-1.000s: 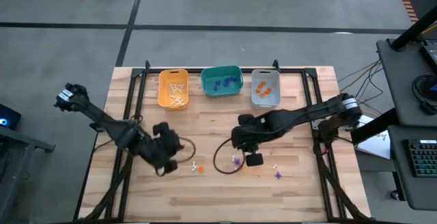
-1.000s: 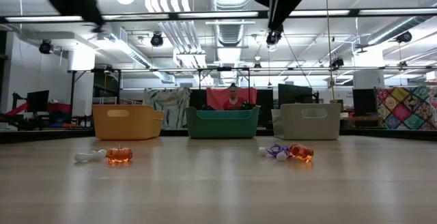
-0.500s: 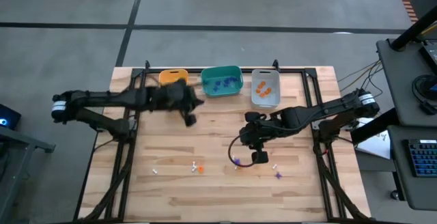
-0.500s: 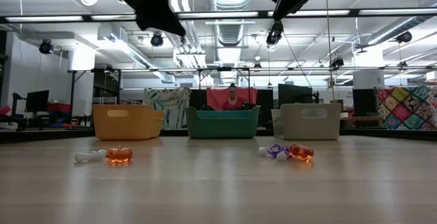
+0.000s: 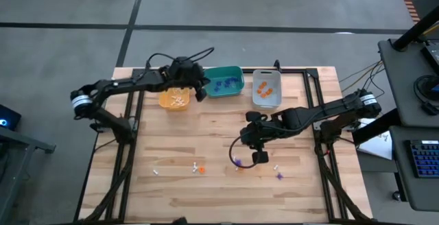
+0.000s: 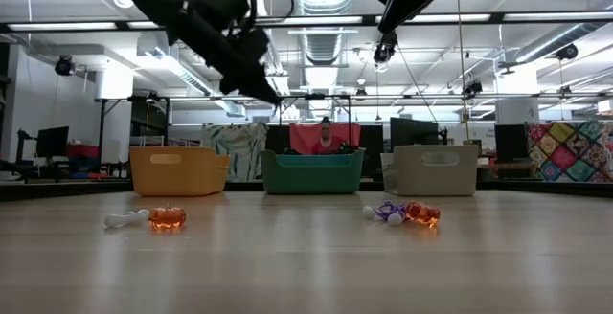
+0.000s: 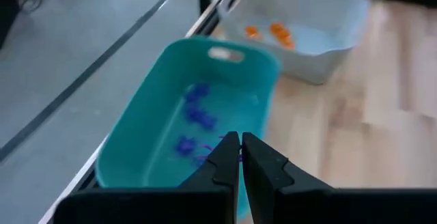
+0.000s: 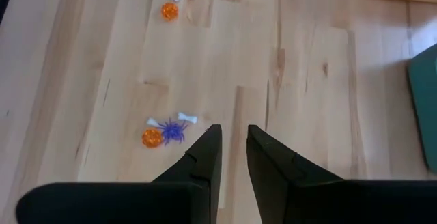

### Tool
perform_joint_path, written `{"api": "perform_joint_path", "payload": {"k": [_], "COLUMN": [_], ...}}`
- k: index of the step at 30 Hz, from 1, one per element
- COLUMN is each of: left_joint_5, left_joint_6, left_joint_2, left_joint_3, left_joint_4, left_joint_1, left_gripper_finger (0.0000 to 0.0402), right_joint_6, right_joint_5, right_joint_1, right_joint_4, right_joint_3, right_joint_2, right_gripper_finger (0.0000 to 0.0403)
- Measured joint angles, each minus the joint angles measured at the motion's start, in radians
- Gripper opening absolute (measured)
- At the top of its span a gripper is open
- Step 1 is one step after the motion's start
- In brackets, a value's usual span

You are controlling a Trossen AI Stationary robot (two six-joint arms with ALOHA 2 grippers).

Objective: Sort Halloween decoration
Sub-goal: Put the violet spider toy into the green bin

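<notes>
**A:** so the left tool (image 5: pixel 199 93) is up over the teal bin (image 5: pixel 223 81), fingers pinched together. Wrist view shows a thin purple bit right at the tips, but I honestly can't tell if it's held or just lying in the bin with the other purple ones. If it is held and clings on release, it could drop on the rim or into the yellow bin (image 5: pixel 174 90) next door.

**B:** yeah. I'd worry more about the right tool (image 5: pixel 255 158). It hangs above the desk (image 5: pixel 206 132) with its fingers a narrow gap apart, nothing in them, near that clump: purple spider (image 8: pixel 173 130), orange pumpkin (image 8: pixel 151 138) and white bone (image 8: pixel 186 119), all touching or nearly.

**A:** so a grab there could pinch two at once, or flick the pumpkin away.

**B:** exactly. Another pumpkin and bone (image 5: pixel 197 168) sit further left, plus a few strays.
</notes>
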Motion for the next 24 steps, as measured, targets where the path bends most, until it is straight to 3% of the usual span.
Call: {"api": "perform_joint_path", "payload": {"k": [6, 18, 24], "left_joint_5": [0.0, -0.042, -0.085], "left_joint_6": [0.003, 0.051, 0.05], "left_joint_2": [0.105, 0.311, 0.323], "left_joint_3": [0.056, 0.326, 0.332], "left_joint_4": [-0.024, -0.213, -0.232], "left_joint_1": [0.047, 0.049, 0.051], "left_gripper_finger": [0.0, 0.0, 0.0], "right_joint_6": [0.0, 0.009, 0.013], "right_joint_5": [0.02, 0.02, 0.02], "right_joint_1": [-0.002, -0.002, -0.002], "right_joint_4": [0.003, 0.016, 0.016], "right_joint_3": [0.0, 0.0, 0.0], "right_joint_2": [0.0, 0.0, 0.0], "right_gripper_finger": [0.0059, 0.0059, 0.0059]}}
